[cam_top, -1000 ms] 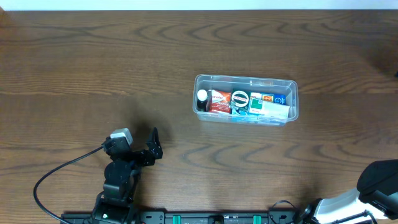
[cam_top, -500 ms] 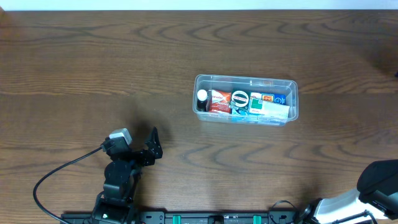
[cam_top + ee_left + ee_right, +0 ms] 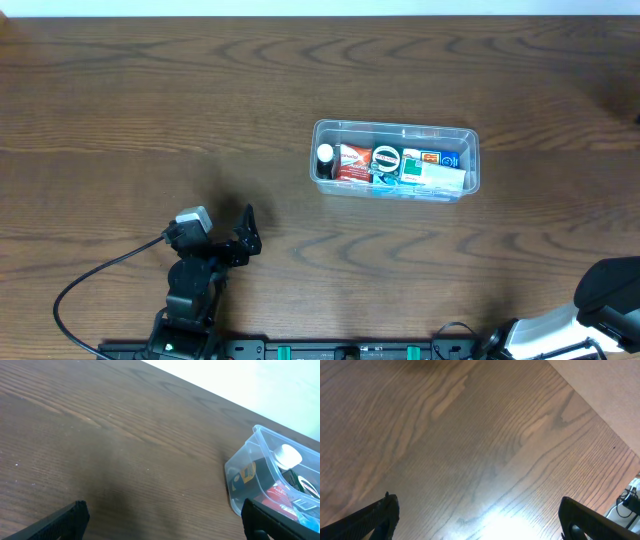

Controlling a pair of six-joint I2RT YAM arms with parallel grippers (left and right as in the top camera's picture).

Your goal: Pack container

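Observation:
The container (image 3: 396, 130) is a clear rectangular tub right of the table's middle. It holds several small items: a white-capped bottle, red, green, blue and white boxes. In the left wrist view the container (image 3: 260, 442) shows at the right edge with the white cap inside. My left gripper (image 3: 247, 232) is open and empty at the front left, well apart from the container; its fingertips (image 3: 162, 520) frame bare wood. My right gripper (image 3: 477, 515) is open and empty over bare wood; only its arm base shows in the overhead view at the front right corner.
The wooden table (image 3: 150, 120) fills the views. A black cable (image 3: 90, 285) loops beside the left arm at the front left. The table's far edge (image 3: 210, 380) meets a white surface. A table edge (image 3: 600, 415) runs across the right wrist view's upper right.

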